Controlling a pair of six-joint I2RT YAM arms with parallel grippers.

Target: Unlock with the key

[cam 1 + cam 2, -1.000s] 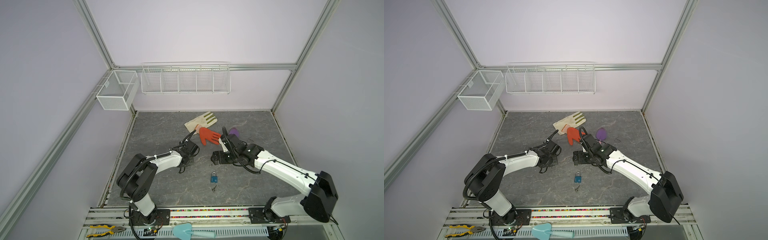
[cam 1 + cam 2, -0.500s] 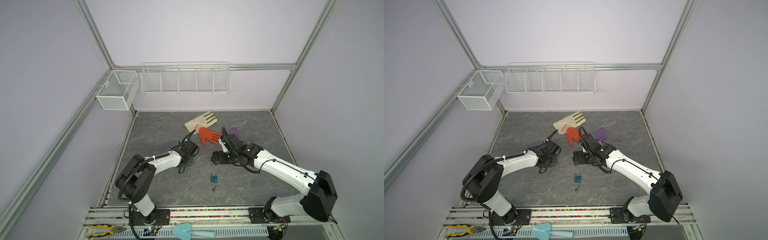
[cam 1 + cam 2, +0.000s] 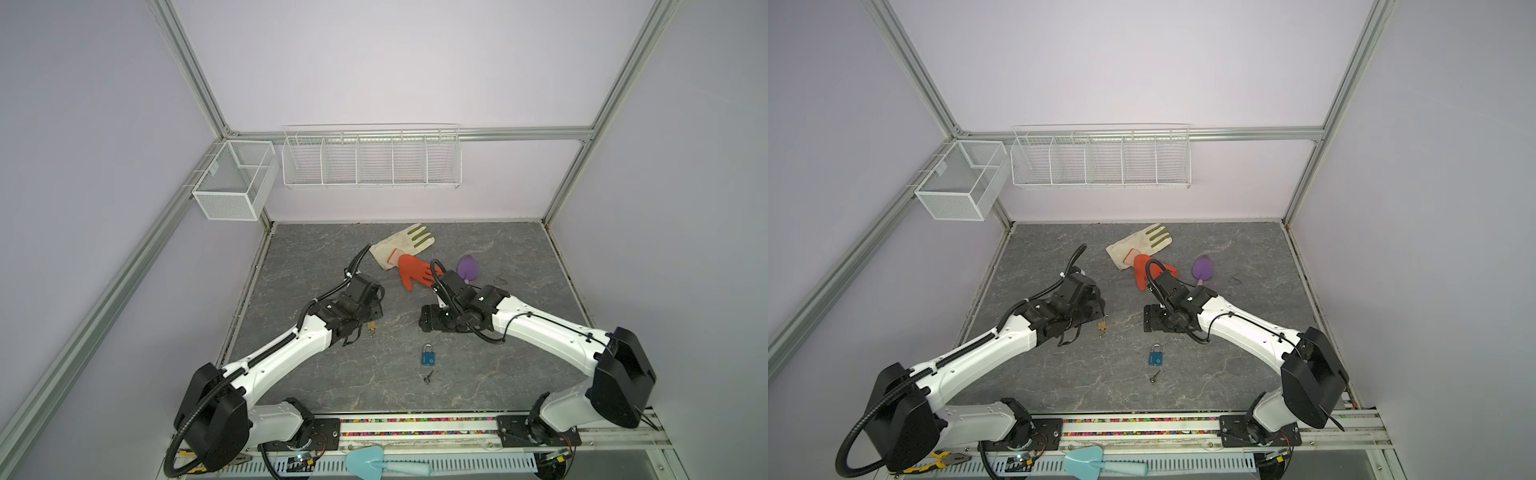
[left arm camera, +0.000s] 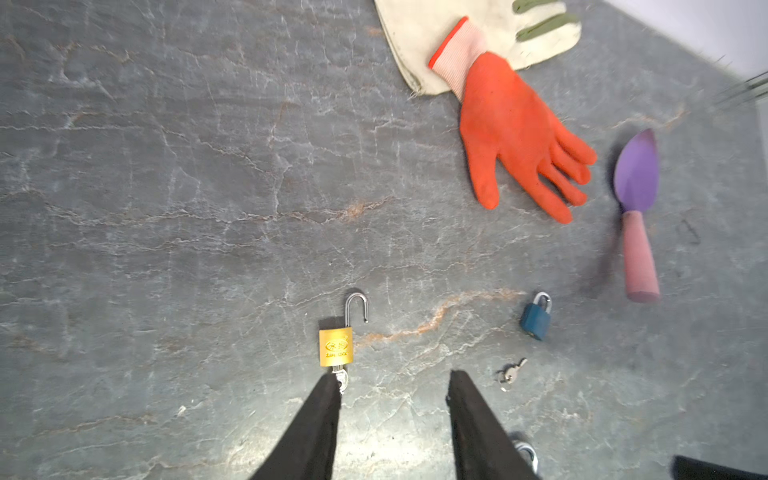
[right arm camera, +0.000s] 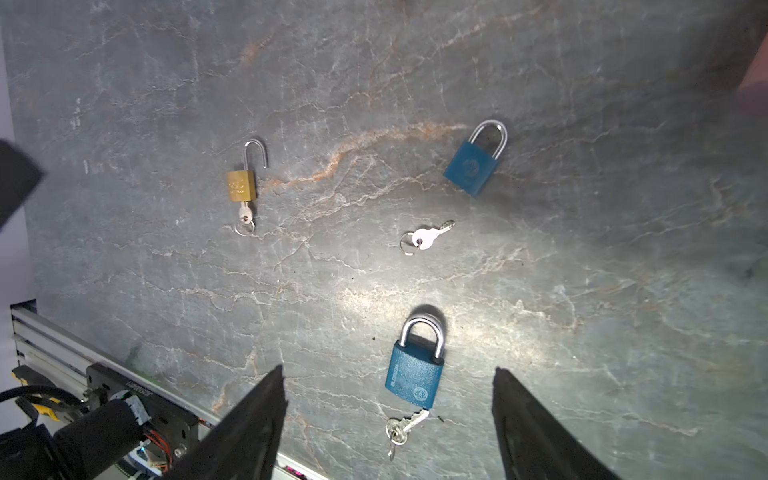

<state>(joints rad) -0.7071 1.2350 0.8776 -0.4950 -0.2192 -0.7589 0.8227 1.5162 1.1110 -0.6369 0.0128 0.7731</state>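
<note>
The brass padlock [image 4: 336, 347] lies flat on the grey tabletop [image 3: 316, 249], left of its middle and about halfway between the front and back edges. Its long axis runs front to back. The shackle points toward the back edge and stands drawn out of the body with its free leg clear of its hole, so the lock is open. The inserted key [image 4: 340, 380] sits in the keyhole at the opposite end, its head and ring toward the front edge. The left gripper [image 4: 392, 376] hangs over that end with its jaws parted and nothing between them. The tip of one finger [image 4: 320, 415] overlaps the key's head in the left wrist view, and I cannot tell whether it touches. The right gripper [image 5: 388, 369] hovers near the tabletop's middle, jaws spread wide and grasping nothing, above the nearer blue padlock [image 5: 415, 374]. That lock's shackle is seated and points toward the back edge, with a small key [image 5: 401, 428] just beside its base on the front side. Farther back lies a second blue padlock [image 5: 473, 166], shackle also seated, with a loose key [image 5: 428, 237] near it but apart. By the back edge an orange glove [image 3: 415, 272] lies with its cuff on a cream glove [image 3: 401, 245], and a purple trowel [image 4: 636, 174] lies near them.
</note>
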